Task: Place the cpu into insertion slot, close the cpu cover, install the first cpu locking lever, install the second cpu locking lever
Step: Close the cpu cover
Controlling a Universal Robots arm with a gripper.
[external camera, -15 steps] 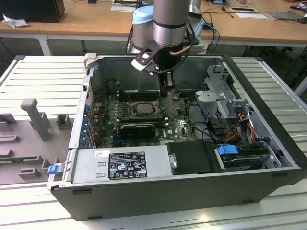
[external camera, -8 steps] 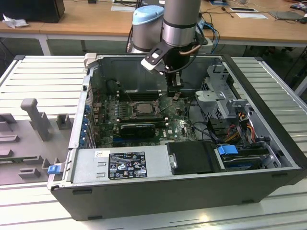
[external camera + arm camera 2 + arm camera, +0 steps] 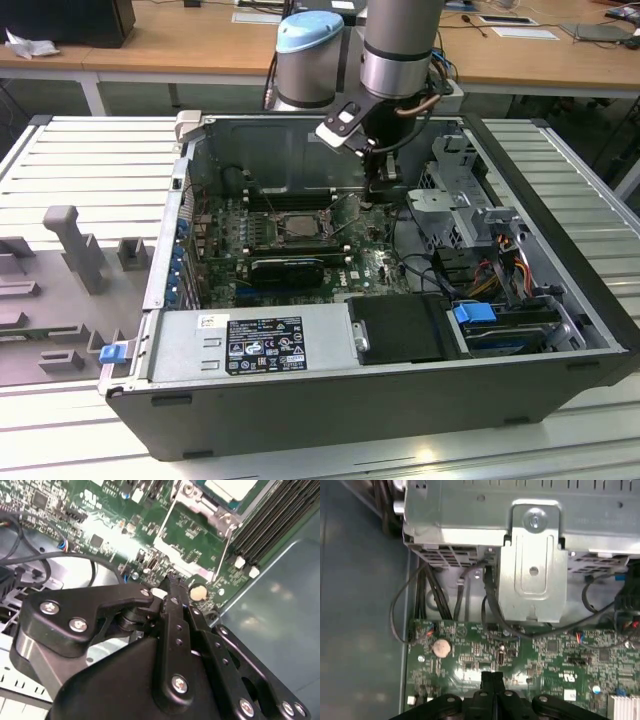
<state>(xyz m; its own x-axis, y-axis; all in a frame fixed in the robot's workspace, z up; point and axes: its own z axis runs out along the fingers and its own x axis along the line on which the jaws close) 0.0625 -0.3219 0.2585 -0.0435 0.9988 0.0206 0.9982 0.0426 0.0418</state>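
I have the tool (image 3: 385, 193) down inside the open computer case (image 3: 350, 400), which stands on the slatted bench (image 3: 90, 160). In both wrist views its fingers (image 3: 487, 680) are clenched flat against each other with nothing between them. The tips hang just above the green board (image 3: 555, 650), near the coin cell (image 3: 441, 647), with the metal drive bracket (image 3: 532, 570) beyond it.

In the second wrist view the cpu (image 3: 231, 486) is a pale square lying in the insertion slot (image 3: 284, 228). The slot is to the exterior view's left of the tool, near but clearly apart. A silver frame hugs the chip's edge. I take it for the cpu cover (image 3: 197, 496), and it looks lowered, though I cannot say it lies fully flat. Two thin wire levers (image 3: 223, 555) run beside the socket on the tool's side; I cannot tell whether either is hooked.

My reading is that the chip is placed, the cover is probably down, and the lever work is in hand, since an empty clenched tool suits pushing rather than picking. That move calls for bringing the tips across to the nearer lever, meeting the wire squarely and pressing it down and under its catch. It must not scrape the small board parts or the black memory slots (image 3: 270, 525). The loose cables (image 3: 427, 595) lie away from the socket, so I judge them unlikely to snag.
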